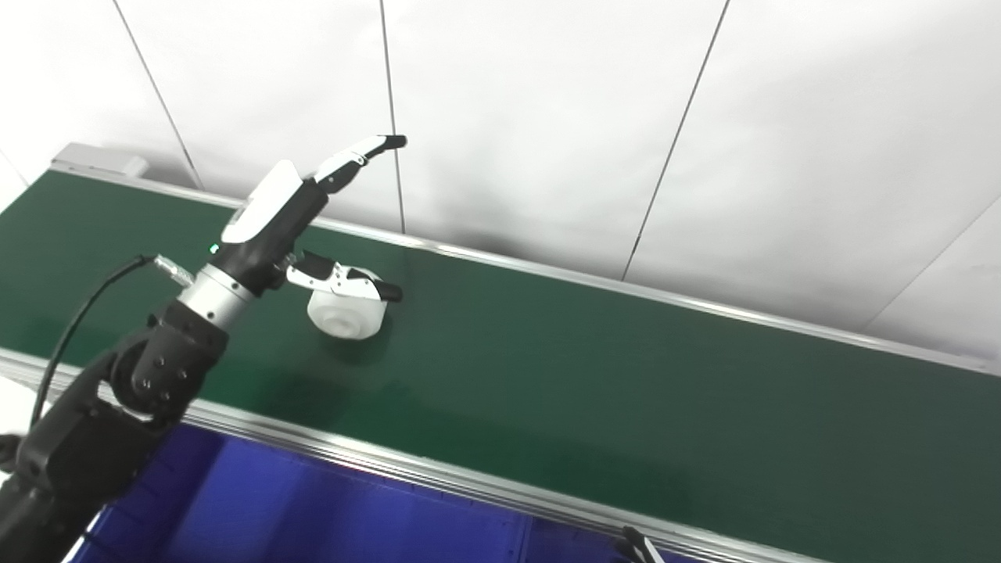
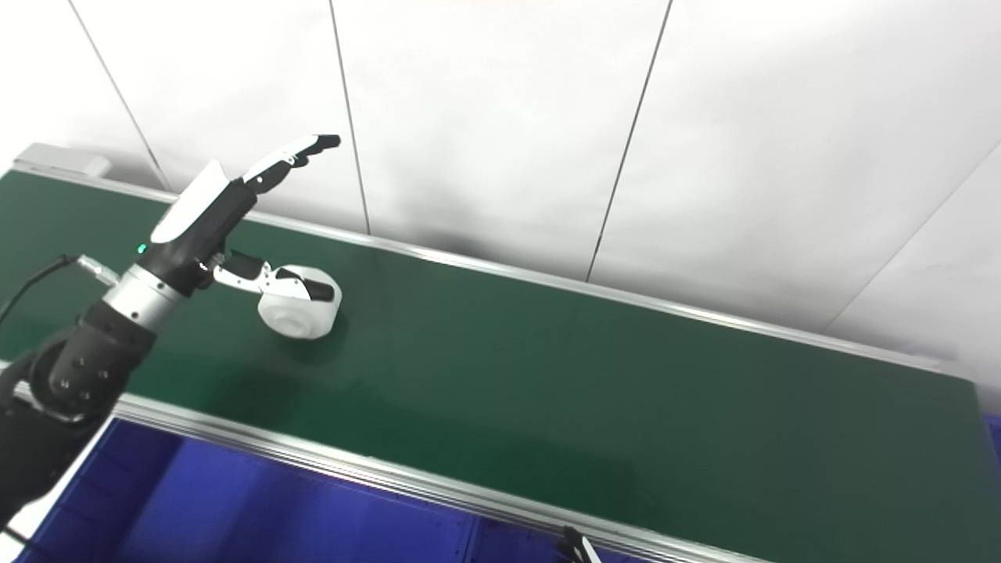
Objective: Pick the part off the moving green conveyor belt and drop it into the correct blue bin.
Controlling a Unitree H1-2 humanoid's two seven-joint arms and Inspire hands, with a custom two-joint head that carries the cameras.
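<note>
Only a dark tip of the right hand (image 1: 637,543) shows — bottom edge cuts it.

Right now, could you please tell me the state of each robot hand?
Left robot hand: open, only the thumb over the white part on the belt, not gripping it.
Right robot hand: only a tip at the bottom edge; cannot tell.

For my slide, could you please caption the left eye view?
Open left hand poised over the white part on the green conveyor belt, blue bin below.
</note>
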